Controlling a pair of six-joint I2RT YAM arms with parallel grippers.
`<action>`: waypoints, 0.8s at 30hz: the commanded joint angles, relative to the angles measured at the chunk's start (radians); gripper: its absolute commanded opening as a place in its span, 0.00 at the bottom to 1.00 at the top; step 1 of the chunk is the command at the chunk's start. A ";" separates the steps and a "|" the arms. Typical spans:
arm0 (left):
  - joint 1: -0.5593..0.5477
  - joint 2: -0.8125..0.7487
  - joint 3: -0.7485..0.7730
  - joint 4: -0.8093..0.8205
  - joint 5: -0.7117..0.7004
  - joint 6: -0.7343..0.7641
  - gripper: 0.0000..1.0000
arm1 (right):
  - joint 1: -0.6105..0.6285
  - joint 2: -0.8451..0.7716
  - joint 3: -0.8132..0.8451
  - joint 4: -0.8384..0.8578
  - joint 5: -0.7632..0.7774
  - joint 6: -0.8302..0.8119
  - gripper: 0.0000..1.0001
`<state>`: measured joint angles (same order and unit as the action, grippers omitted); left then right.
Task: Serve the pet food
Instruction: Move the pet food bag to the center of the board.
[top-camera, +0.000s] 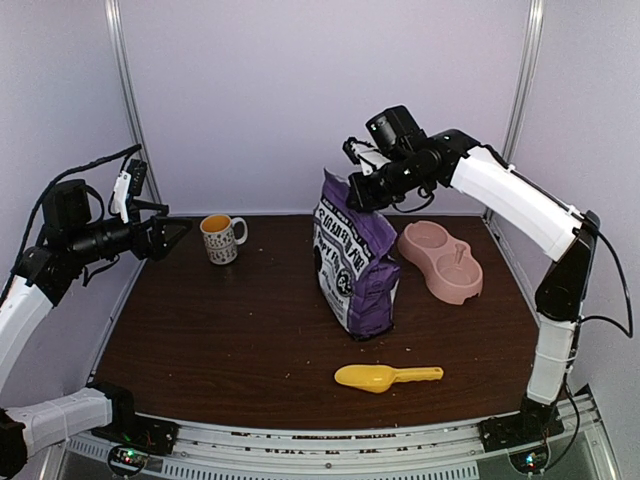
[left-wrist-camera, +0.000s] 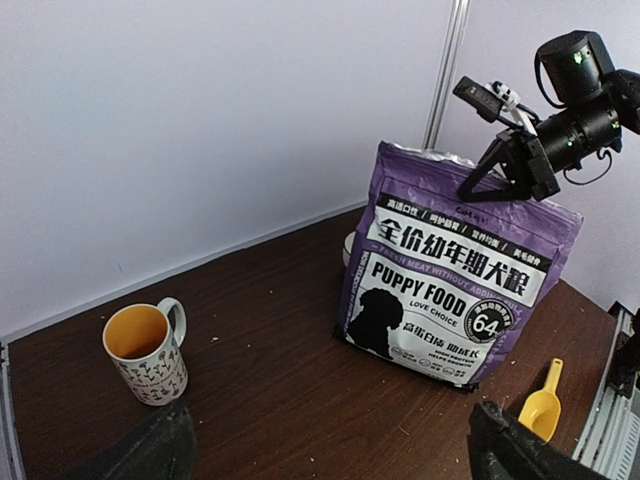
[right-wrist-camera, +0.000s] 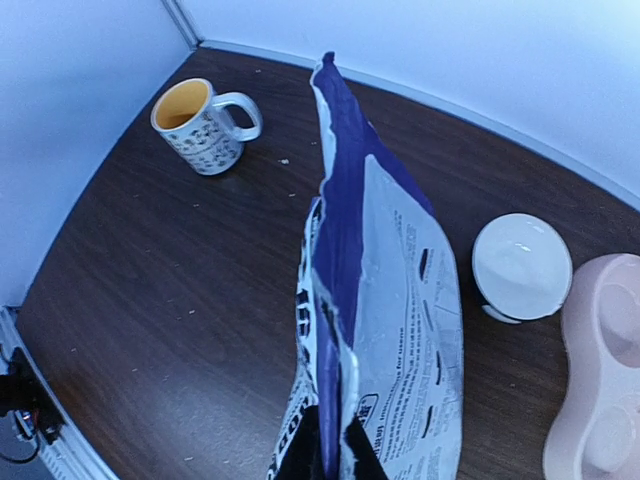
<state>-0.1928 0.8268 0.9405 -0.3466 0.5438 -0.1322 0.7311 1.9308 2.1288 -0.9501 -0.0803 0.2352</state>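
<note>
Dark wooden table (top-camera: 250, 340): at its far left the left gripper (top-camera: 178, 232) hangs above it with jaws spread wide, holding nothing, near a patterned mug (top-camera: 220, 238). Mid-table the purple pet food bag (top-camera: 352, 265) stands upright, its top edge pinched in the right gripper (top-camera: 352, 190). A pink double bowl (top-camera: 440, 260) sits to its right, and a yellow scoop (top-camera: 385, 377) lies nearer.

— How is the light?
— Bright, diffuse and slightly violet. Only faint shadows fall below the right gripper (top-camera: 352, 190), around the pet food bag (top-camera: 355, 265), and the bag's glossy back glares just ahead of the fingers (right-wrist-camera: 305, 455).
— And the sharpness?
— Good mid-frame. The wrist views bend at their edges, and those fingers blur.
</note>
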 joint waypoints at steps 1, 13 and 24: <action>-0.003 -0.008 0.014 0.011 -0.011 0.003 0.98 | 0.005 -0.098 -0.056 0.200 -0.309 0.105 0.00; -0.002 -0.020 0.014 0.009 -0.016 0.006 0.98 | 0.018 -0.250 -0.230 0.611 -0.429 0.394 0.00; -0.021 0.048 0.012 0.052 0.006 -0.053 0.98 | 0.059 -0.316 -0.445 0.789 -0.298 0.495 0.00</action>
<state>-0.1936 0.8349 0.9405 -0.3592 0.5369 -0.1455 0.7620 1.7367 1.7004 -0.4599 -0.4595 0.6712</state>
